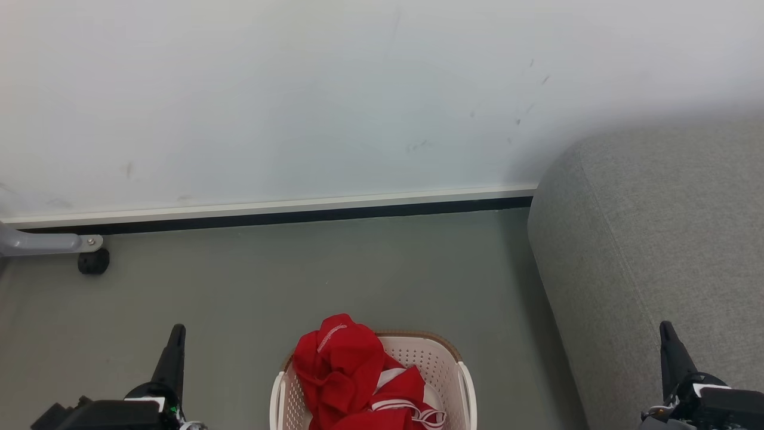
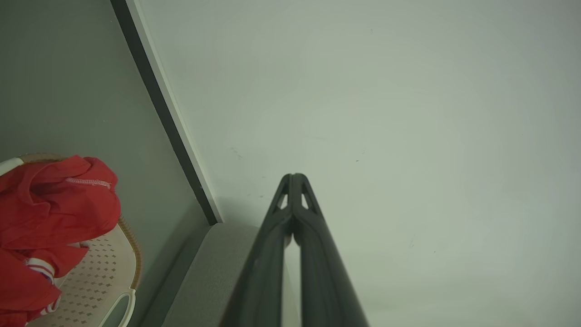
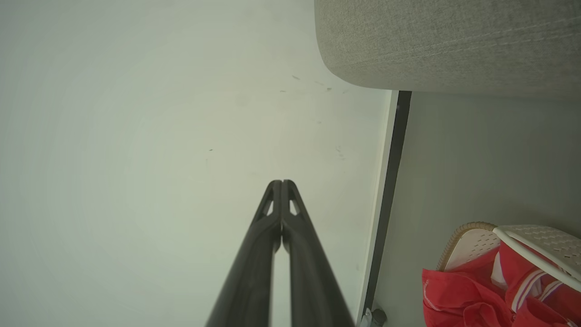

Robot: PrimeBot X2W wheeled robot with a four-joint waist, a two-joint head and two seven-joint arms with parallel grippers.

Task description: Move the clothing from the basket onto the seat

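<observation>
Head view first: how far along is the job?

— Not begun, by my reading. All the clothing [image 1: 343, 364] I can see is heaped in the basket [image 1: 467, 382] at 6 o'clock, with part of it humped above the rim. Nothing red lies on the seat [image 1: 656, 239], as much of it as shows between 2 and 5 o'clock.

And the grippers?

— The left gripper [image 1: 177, 332] at 7 o'clock and the right gripper [image 1: 667, 329] at 5 o'clock each have their fingers pressed together, tips touching, with nothing between them. They flank the basket, well apart from it, pointing toward 12 at the wall [image 1: 298, 89].

So everything is left to do?

— Every garment, I'd judge: take hold, lift, carry toward 3 o'clock, let go on the grey upholstery.

Which way does the heap lie?

— Its long axis runs roughly from 11 to 5. The plain red hump is at the 11 end and the white-striped trim at the 5 end. The basket's near end is cut off at the picture's edge, so I cannot tell its long axis; its handles [image 1: 276, 391] sit at 9 and 3. A strip of floor [image 1: 513, 334] separates it from the seat.
</observation>
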